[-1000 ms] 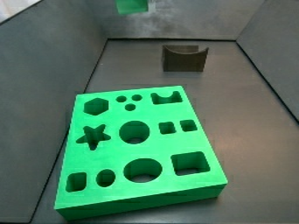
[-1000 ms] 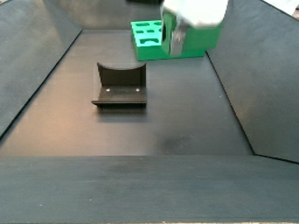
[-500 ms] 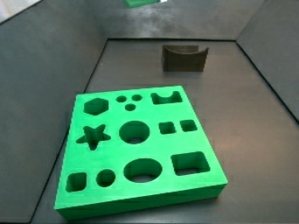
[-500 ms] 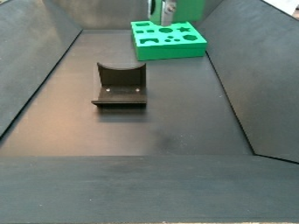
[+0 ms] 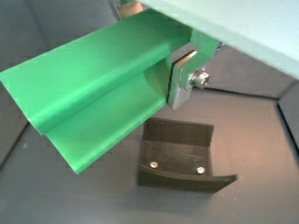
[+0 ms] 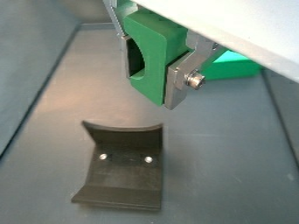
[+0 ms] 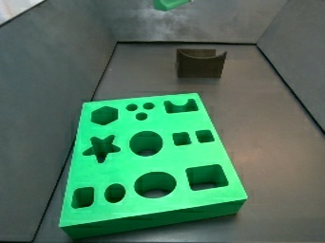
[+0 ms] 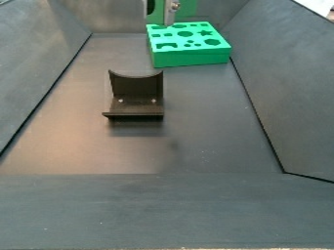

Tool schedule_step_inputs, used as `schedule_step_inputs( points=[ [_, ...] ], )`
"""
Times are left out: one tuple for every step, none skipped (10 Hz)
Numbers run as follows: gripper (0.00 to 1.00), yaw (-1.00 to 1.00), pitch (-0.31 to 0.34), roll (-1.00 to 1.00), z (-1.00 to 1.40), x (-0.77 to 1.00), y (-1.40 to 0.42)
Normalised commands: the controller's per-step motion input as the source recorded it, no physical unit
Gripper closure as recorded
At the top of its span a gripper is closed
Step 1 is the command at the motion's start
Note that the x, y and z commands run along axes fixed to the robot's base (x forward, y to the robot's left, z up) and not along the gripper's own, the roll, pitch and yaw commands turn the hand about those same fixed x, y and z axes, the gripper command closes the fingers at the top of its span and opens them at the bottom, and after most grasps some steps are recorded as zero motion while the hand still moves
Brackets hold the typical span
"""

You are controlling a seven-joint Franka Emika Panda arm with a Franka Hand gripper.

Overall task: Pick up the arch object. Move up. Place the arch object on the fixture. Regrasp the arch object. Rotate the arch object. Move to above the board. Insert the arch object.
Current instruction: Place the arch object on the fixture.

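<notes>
Above the dark grey bench (image 8: 170, 146), I see my gripper (image 6: 158, 74) fingers (image 6: 181, 83) clamping the small green plastic arch object (image 6: 152, 57), mostly cropped in both side views.

No readable text, label, brand or number appears on anything.

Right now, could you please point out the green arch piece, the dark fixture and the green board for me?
Arch object (image 5: 100, 87), wrist view, on its broad green face.
Fixture (image 6: 122, 162), wrist view, on its curved dip.
Board (image 7: 172, 157), side view, on flat top between cut-outs.
Gripper (image 6: 158, 66), wrist view, shut on the arch object.
</notes>
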Motion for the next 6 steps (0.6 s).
schedule_step_inputs(
  points=[
    [1.0, 1.0, 0.137, 0.03, 0.01, 0.2, -0.01],
    [1.0, 1.0, 0.154, 0.04, 0.01, 0.12, -0.01],
    [1.0, 1.0, 0.165, 0.04, 0.01, 0.05, -0.01],
    [1.0, 1.0, 0.176, 0.05, 0.02, 0.04, -0.01],
    [1.0, 1.0, 0.197, 0.06, 0.02, 0.05, -0.01],
    [1.0, 1.0, 0.22, 0.07, 0.02, 0.06, -0.01]
  ],
)
